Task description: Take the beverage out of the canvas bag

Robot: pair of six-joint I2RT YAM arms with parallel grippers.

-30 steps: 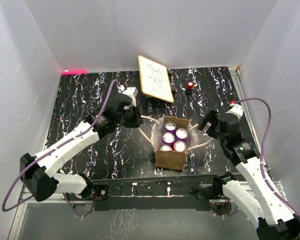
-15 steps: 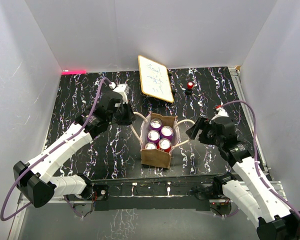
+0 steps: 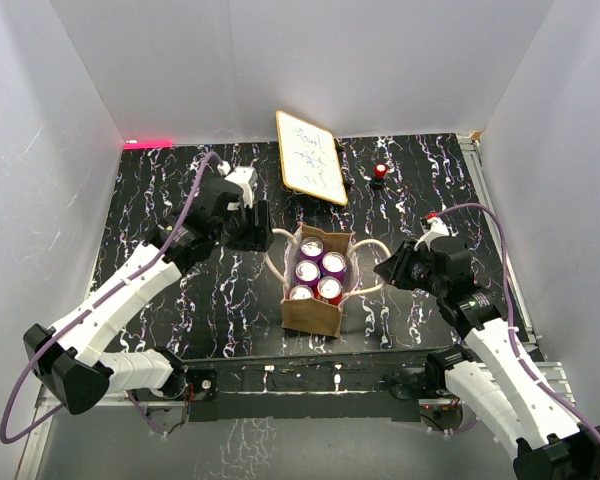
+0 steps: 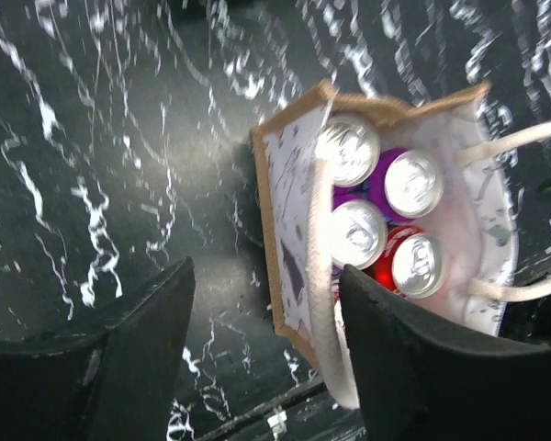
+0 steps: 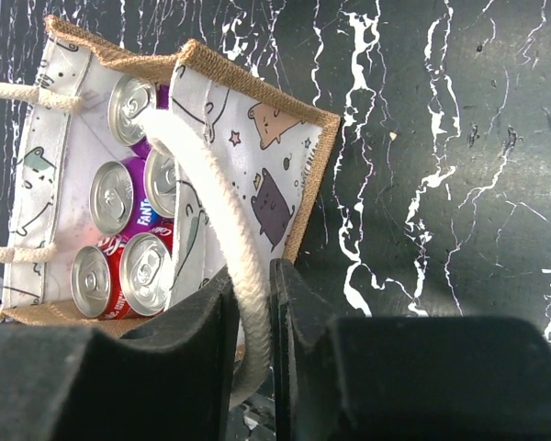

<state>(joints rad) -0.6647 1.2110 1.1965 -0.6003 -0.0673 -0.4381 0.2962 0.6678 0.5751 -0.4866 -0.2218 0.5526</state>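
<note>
While the canvas bag (image 3: 313, 315) stands upright near the middle of the desk (image 3: 150, 200), between the two arms, its mouth is open upward and the tops of several cans (image 3: 332, 262) are exposed inside it. The right jaws are clenched on the right-hand handle (image 5: 219, 204), a cream rope loop that is seen pinched between both fingers in the right wrist view. The left jaws stand apart and grip nothing. The left-hand handle (image 4: 320, 271) lies just beside one finger, unclamped.

The bag is judged soft. Its fabric walls are expected to sag or tip if pulled by one handle alone, so it is better steadied by that handle than lifted.

The cans are judged rigid, smooth and, if full, fairly heavy. The metal sides are likely to be slippery. The cans are packed touching one another, so little room is left for fingers between them.

A can next to a bag wall is recommended as the first to be taken. It is to be gripped across the upper body just under the rim, with the jaws lowered from above. Squeezing is to be kept moderate, since thin can walls may dent. The whiteboard (image 3: 310, 157) at the far side is not involved.
</note>
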